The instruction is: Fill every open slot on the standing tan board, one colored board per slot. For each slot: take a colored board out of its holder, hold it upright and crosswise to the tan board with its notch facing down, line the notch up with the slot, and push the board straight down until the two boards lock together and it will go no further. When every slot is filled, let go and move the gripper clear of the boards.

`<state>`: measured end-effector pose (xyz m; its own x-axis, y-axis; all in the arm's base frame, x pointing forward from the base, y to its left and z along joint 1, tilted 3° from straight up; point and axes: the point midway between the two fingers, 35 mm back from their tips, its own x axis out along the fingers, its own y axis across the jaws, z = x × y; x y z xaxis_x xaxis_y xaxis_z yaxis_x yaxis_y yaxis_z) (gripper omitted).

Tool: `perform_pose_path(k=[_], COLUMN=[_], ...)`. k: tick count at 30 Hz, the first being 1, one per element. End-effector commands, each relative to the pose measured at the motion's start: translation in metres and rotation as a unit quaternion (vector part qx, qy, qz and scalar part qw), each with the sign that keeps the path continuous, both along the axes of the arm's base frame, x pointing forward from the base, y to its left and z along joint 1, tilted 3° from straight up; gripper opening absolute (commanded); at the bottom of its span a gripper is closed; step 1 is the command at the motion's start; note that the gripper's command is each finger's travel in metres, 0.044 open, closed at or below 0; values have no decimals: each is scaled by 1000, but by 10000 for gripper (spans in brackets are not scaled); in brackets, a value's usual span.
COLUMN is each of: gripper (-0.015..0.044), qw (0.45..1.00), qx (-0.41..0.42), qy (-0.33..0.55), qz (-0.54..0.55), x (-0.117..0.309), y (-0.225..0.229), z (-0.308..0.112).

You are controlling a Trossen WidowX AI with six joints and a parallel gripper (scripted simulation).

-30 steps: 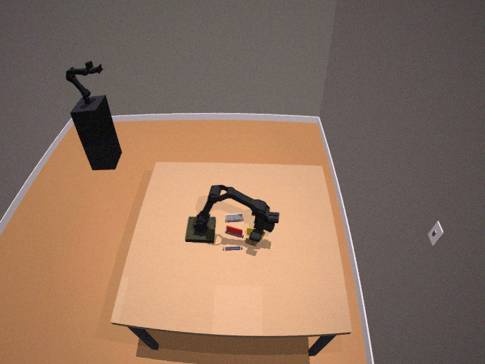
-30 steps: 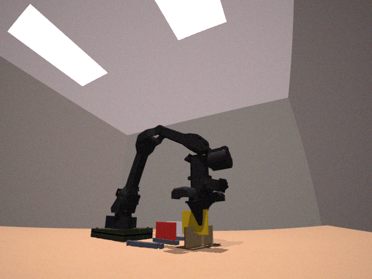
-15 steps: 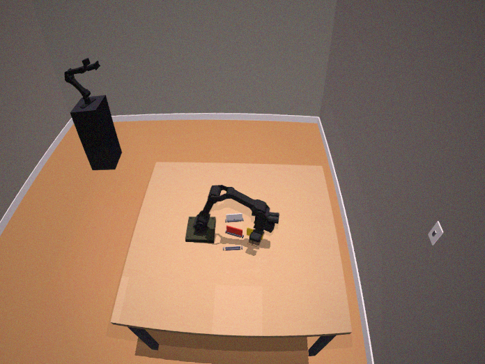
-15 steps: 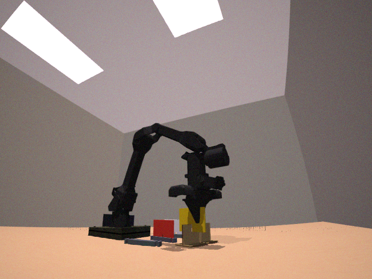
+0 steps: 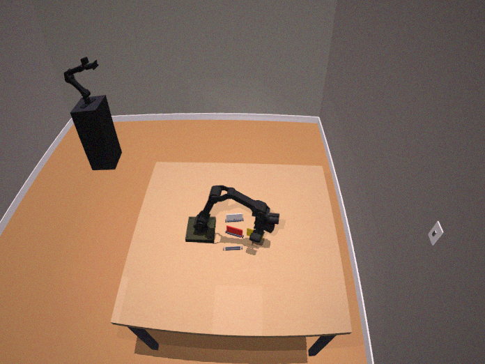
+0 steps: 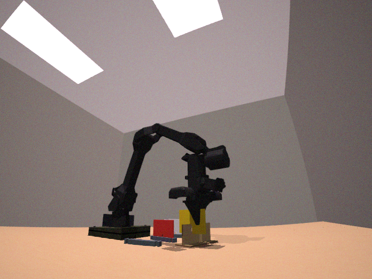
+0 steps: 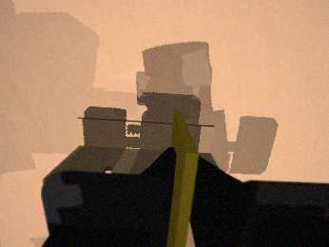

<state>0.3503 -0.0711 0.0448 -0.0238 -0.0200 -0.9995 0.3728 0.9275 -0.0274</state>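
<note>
The robot's jaws (image 5: 256,237) (image 6: 196,223) are pinching a yellow board (image 5: 249,232) (image 6: 199,225) (image 7: 184,190), closed down nearly all the way, with only the board's thickness keeping them apart. The board is standing upright and crosswise at the tan board (image 6: 186,234), its lower part overlapping it in the exterior view and its bottom edge sitting above the tan board's foot. Just beyond, toward the arm's base (image 5: 189,237) (image 6: 95,231), an unfilled holder (image 5: 232,248) (image 6: 142,241) is lying on the table (image 5: 175,282) (image 6: 90,258), while a red board (image 5: 234,230) (image 6: 163,228) and a white board (image 5: 234,217) (image 6: 177,223) are waiting in theirs, farther back.

The yellow board's insertion is apparently in hand, with two more boards seemingly remaining. The next move is calling for a check that notch and slot are meeting, then a straight push down until the board is stopping, before any release. A slight misalignment could be jamming it or tipping the tan board; whether the notch is engaging, the pictures are not showing.
</note>
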Motion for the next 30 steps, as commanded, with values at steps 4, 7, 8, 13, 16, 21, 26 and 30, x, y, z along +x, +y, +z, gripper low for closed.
perform_pose_path(k=[4,7,8,13,16,21,26,30], gripper=[0,0,0,0,0,0,0,0], qw=[1000,1000,1000,1000,1000,1000,1000,1000], qx=[0,0,0,0,0,0,0,0], qy=[1,1,1,1,1,1,1,1], qz=[-2,-2,-2,-2,-2,-2,-2,-2], x=[-1,-1,-1,-1,-1,-1,-1,-1], y=[0,0,0,0,0,0,0,0], z=[-4,-5,-6,-8,-9,-11,-13,-14])
